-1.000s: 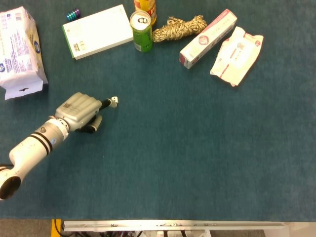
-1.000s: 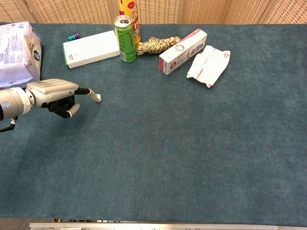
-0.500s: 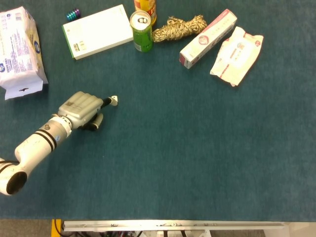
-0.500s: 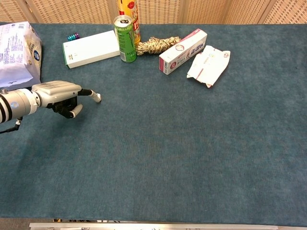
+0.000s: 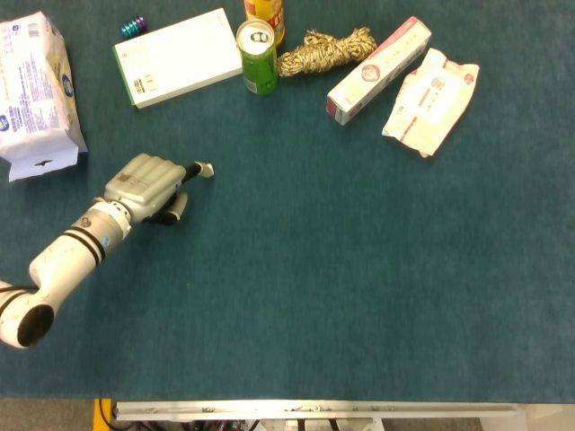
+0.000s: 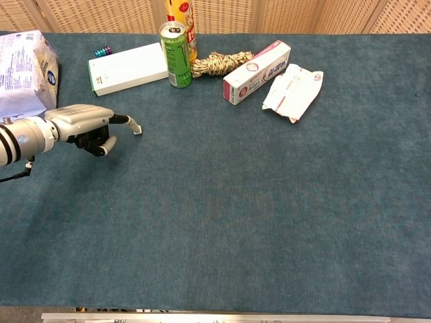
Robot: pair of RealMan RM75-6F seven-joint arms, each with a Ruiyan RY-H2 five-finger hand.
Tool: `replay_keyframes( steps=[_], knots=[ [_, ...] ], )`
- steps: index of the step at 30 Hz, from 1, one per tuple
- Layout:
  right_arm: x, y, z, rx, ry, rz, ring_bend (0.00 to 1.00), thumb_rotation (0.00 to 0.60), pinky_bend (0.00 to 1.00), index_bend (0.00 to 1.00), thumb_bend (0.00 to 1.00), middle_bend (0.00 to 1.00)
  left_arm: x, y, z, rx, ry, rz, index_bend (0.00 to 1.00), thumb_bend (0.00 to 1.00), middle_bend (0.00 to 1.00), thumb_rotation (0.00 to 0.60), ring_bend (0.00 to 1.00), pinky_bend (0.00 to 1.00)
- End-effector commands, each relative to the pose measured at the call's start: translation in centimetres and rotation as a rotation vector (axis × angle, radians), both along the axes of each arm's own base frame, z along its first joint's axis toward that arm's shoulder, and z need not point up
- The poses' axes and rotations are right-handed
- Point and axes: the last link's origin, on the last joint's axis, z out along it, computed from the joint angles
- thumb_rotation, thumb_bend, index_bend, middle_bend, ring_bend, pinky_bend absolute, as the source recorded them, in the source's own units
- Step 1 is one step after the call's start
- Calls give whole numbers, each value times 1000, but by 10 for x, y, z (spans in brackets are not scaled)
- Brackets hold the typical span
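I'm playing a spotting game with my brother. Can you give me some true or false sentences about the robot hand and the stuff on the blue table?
1. The robot's left hand holds the green drink can. False: the hand holds nothing and is well away from the can.
2. The green can stands upright beside the flat white box. True.
3. The bundle of tan rope lies in the middle of the table. False: it lies at the far edge, between the can and the long pink-and-white carton.
4. One finger of the left hand sticks out straight while the others curl in. True.
5. The right hand is pressing on the white-and-red packet. False: no right hand is in view.
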Motion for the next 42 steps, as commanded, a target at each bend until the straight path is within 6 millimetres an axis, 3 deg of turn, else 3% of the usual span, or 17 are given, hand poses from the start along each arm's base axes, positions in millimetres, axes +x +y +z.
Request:
replay_keyframes(
  steps=[1,11,16,18,22,27,31,42],
  knots=[
    [0,0,0,-1,0,-1,156,600,204,223,395,277,1,2,0,12,-4,1,186,674,969,600,972,970],
    [-1,-1,0,5,5,-6,156,600,204,223,394,277,3,-3,15,93,-79,9,176,671,928,600,935,969],
    [-3,-2,0,10,8,-19,156,600,204,223,395,277,-7,-16,37,224,-139,10,122,649,742,600,722,849],
    [-3,-2,0,14,7,-24,156,600,204,223,395,277,-12,-21,49,282,-162,22,106,594,628,600,599,823],
    [-6,-2,-3,27,3,-35,156,600,204,223,394,277,-26,-34,74,405,-190,40,93,506,497,600,467,744],
    [-6,-5,-7,51,1,-40,156,600,204,223,394,277,-50,-55,97,542,-131,45,101,434,366,600,314,460],
    [-5,-7,-10,69,-2,-35,157,600,204,224,394,278,-62,-76,108,599,-114,55,100,424,330,600,282,351],
    [1,-9,-16,90,-5,-12,156,600,204,223,395,296,-77,-119,132,671,-105,104,100,423,309,600,267,337]
  ],
)
